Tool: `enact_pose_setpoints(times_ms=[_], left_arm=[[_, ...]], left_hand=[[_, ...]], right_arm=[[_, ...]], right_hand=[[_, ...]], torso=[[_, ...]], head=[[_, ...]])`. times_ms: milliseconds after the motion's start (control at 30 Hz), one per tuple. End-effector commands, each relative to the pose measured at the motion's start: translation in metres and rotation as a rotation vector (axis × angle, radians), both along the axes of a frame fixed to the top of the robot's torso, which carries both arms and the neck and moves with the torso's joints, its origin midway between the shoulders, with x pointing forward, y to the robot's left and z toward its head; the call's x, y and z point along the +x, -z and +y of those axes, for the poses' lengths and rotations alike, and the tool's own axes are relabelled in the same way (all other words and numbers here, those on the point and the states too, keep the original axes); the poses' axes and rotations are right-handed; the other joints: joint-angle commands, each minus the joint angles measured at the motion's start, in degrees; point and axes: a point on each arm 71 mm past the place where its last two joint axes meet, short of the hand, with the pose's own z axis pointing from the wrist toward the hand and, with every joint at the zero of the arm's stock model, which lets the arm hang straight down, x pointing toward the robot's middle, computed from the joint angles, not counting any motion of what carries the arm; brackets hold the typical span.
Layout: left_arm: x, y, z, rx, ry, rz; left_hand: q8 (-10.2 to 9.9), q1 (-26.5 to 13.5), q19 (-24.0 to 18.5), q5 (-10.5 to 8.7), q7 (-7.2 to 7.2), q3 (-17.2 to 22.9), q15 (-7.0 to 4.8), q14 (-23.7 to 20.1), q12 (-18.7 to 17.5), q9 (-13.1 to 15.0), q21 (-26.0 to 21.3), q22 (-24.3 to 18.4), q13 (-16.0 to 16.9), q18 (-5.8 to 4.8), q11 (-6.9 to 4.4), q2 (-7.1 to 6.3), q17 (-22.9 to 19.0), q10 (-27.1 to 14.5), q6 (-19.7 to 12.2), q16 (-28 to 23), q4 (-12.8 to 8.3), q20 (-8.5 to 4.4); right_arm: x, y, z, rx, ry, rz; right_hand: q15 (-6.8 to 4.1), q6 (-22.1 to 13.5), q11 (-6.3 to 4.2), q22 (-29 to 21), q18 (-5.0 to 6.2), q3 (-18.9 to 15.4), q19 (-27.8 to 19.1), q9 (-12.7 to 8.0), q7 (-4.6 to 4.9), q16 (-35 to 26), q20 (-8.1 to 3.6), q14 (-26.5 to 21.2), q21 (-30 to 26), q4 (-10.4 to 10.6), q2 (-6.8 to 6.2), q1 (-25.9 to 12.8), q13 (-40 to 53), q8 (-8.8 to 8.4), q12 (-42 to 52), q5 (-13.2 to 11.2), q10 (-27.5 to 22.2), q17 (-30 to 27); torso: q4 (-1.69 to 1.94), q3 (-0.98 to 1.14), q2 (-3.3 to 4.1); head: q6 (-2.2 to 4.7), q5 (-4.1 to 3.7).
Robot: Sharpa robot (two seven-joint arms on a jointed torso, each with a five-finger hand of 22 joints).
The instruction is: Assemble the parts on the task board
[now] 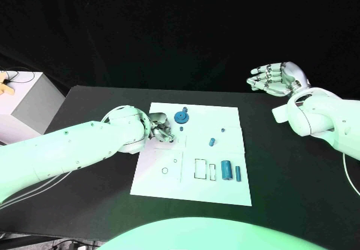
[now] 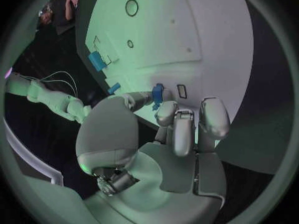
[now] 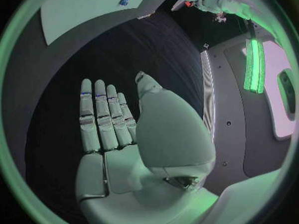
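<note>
Left hand (image 2: 177, 122) pinches a small blue part (image 2: 158, 93), long axis upright.

A matte black table (image 1: 300, 182) carries the flat white rectangular task board (image 1: 217, 192), which lies directly on it near the middle (its long sides run away from the robot). Bare black surface shows around the board on all sides. At the table's far left corner stands a pale grey box-like cabinet (image 1: 30, 104).
</note>
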Motion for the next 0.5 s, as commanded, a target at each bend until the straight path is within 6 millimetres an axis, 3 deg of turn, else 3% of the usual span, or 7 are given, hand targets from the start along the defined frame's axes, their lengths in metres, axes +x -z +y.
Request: enact_pose_setpoints(times_ms=[33, 500], left_arm=[[-0.0010, 0.0006, -0.0022, 0.005, 0.023, 0.009], [-0.0004, 0.0012, -0.0033, 0.021, 0.033, -0.005]], left_hand=[[0.10, 0.10, 0.44, 0.14, -0.60, 11.88, -0.32, 5.27, -0.01, 0.05, 0.22, 0.05, -0.03, -0.44, -0.01, 0.35, 12.63, 0.29, 0.72, 0.35, -11.65, -0.01], [0.06, 0.06, 0.44, 0.09, -0.60, 11.93, -0.31, 5.28, -0.13, 0.04, 0.22, 0.04, -0.24, -0.44, 0.00, 0.36, 12.66, 0.19, 0.72, 0.37, -11.62, -0.02]], right_arm=[[-0.0006, -0.0010, 0.0013, -0.005, -0.012, -0.019], [-0.0008, 0.0002, 0.0016, -0.004, -0.014, -0.015]], right_hand=[[0.10, 0.45, -0.03, -0.08, 0.84, -0.05, 0.39, -0.05, 1.66, -0.33, -0.06, 0.49, 0.12, 0.29, 0.13, -0.48, -0.06, -0.27, -0.19, 0.34, 0.31, -0.07], [0.07, 0.53, -0.07, -0.15, 0.85, -0.03, 0.45, -0.05, 1.63, -0.32, -0.08, 0.60, 0.14, 0.30, 0.17, -0.52, -0.05, -0.27, -0.22, 0.41, 0.42, -0.14]], torso=[[-0.04, 0.01, 0.04], [-0.04, -0.01, 0.03]], head=[[-0.06, 0.11], [-0.30, 0.08]])
